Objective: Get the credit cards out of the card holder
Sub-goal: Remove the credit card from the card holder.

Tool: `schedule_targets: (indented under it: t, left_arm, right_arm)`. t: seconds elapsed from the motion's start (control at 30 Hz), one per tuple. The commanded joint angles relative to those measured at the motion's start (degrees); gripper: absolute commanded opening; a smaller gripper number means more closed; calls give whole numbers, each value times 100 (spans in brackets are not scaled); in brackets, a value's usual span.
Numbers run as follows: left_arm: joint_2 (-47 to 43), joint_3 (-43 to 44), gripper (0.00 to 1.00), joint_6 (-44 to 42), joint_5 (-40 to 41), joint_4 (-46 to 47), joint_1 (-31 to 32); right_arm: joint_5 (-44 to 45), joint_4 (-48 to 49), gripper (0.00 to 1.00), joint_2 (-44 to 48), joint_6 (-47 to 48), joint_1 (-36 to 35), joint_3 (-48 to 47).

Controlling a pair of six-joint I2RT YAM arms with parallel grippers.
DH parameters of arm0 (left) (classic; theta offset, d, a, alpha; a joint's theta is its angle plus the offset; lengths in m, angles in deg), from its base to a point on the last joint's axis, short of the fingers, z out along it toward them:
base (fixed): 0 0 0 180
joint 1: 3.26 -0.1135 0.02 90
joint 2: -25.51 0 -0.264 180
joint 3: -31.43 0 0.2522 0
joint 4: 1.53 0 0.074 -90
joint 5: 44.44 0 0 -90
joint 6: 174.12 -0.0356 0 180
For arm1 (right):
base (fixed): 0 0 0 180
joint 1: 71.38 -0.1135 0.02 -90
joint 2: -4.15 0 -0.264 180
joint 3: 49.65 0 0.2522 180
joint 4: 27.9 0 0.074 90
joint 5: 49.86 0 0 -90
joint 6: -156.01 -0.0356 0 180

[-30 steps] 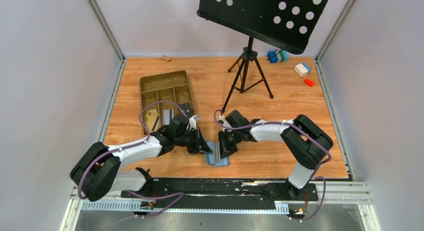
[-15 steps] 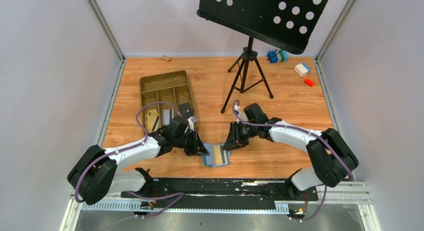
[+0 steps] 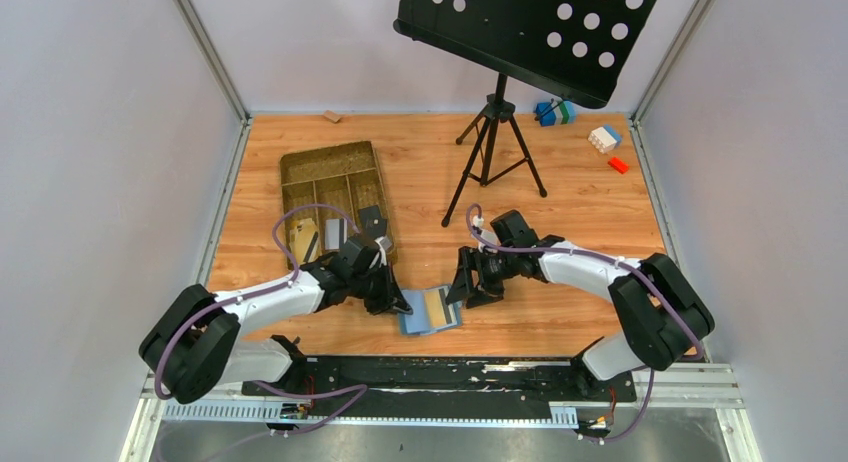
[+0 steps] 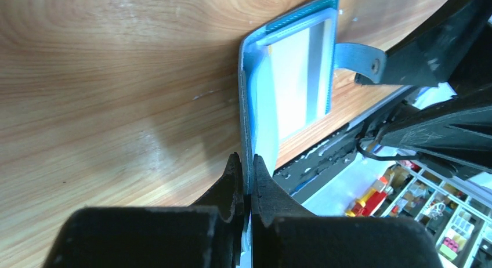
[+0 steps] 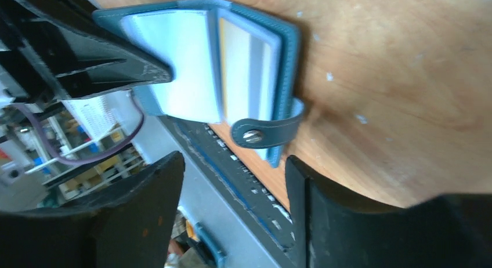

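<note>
The blue card holder [image 3: 432,310] lies open on the wood near the front edge, showing pale blue sleeves and a tan-yellow pocket [image 5: 238,59]. My left gripper [image 3: 401,304] is shut on its left cover, the blue edge pinched between the fingers [image 4: 248,163]. My right gripper [image 3: 468,288] stands open just right of the holder, its jaws apart with nothing between them [image 5: 232,175]. The snap tab [image 5: 264,134] hangs free off the right cover. A black card [image 3: 373,221] and a grey card [image 3: 335,233] rest at the brown tray.
The brown compartmented tray [image 3: 330,167] sits behind my left arm. A music stand's tripod [image 3: 490,142] stands mid-table behind the grippers. Toy blocks [image 3: 604,137] and a small wooden piece [image 3: 331,116] lie at the back. The black base rail [image 3: 450,367] borders the front edge.
My right gripper let go of the holder's right cover, opened and drew back to the right. The holder, earlier held up between both grippers, now lies spread open. The left grip stays.
</note>
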State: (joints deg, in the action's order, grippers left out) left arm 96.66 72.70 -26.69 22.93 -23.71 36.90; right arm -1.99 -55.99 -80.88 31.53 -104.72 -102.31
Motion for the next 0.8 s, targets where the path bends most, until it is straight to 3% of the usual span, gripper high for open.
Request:
schedule_targets:
  t: [0.0, 0.07, 0.17, 0.53, 0.77]
  left_arm:
    - [93, 210, 0, -407, 332, -426, 27]
    - [95, 194, 0, -433, 338, -464, 27]
    - [91, 176, 0, -434, 314, -447, 27]
    - [188, 123, 7, -199, 4, -42, 27]
    - [183, 122, 21, -136, -51, 59, 28]
  right_arm:
    - [830, -607, 80, 66, 494, -60, -264]
    - [980, -590, 84, 91, 495, -108, -242]
    - [1245, -731, 82, 9, 631, -286, -399]
    - [2373, -1257, 62, -711, 812, -942, -1185]
    - [2612, -1260, 50, -935, 788, -976, -1254]
